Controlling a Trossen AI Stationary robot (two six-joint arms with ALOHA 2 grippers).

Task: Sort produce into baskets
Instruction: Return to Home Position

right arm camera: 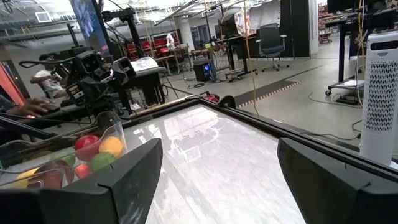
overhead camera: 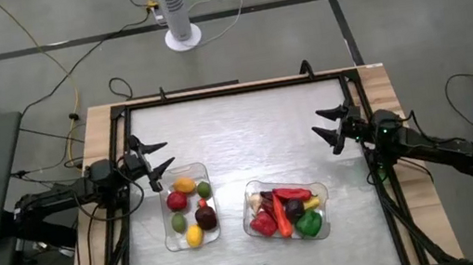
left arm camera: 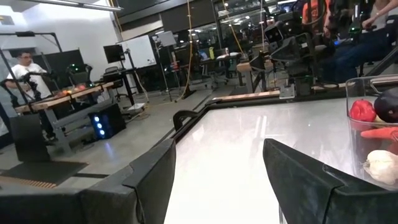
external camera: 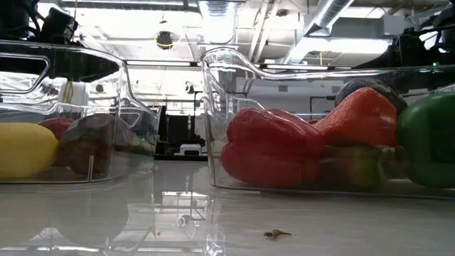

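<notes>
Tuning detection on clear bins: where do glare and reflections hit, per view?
High view: the table shines pale between the arms. Low view: ceiling lights mirror in the table, and highlights streak the right bin in front of the red pepper. Right wrist view: the room reflects in the table.

Red, yellow, green and dark purple produce (overhead camera: 264, 225) in clear baskets (overhead camera: 174, 242), silvery table (overhead camera: 246, 131)

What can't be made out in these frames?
High view: produce in the right basket overlaps; exact count unclear.
Low view: left basket and right basket cut off by the edges.
Left wrist view: right basket runs off the edge.
Right wrist view: a finger of the right gripper hides part of the left basket.
</notes>
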